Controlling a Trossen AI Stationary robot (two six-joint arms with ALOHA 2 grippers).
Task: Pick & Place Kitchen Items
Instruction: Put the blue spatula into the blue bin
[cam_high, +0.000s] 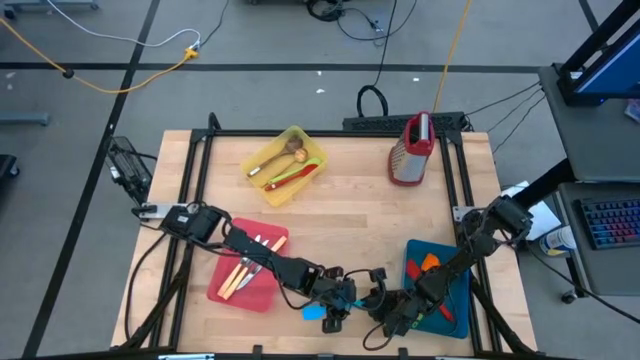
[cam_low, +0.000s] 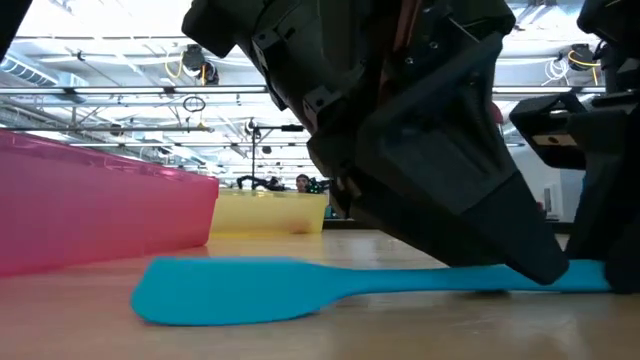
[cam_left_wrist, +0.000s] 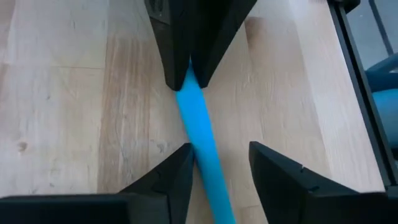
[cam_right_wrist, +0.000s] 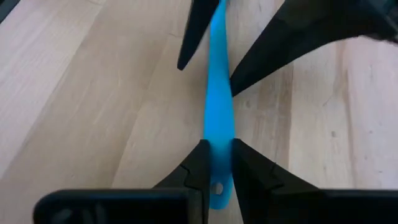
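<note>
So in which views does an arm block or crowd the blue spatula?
Low view: a dark arm fills the upper frame and covers the blue spatula's handle end. Right wrist view: the right gripper is shut on it. Left wrist view: the left gripper stands open around it.

blocked: pink tray (cam_high: 255, 285), blue tray (cam_high: 450, 290) | free: table centre (cam_high: 350, 215)

A blue spatula (cam_low: 300, 285) is held by its handle in the right gripper just over the counter (cam_high: 350, 215) at its near edge, blade to the left. Red and green utensils (cam_high: 290, 176) and a wooden spoon (cam_high: 285, 152) lie at the far left; pale-handled cutlery (cam_high: 243, 268) near left; orange and red utensils (cam_high: 432, 268) near right.
</note>
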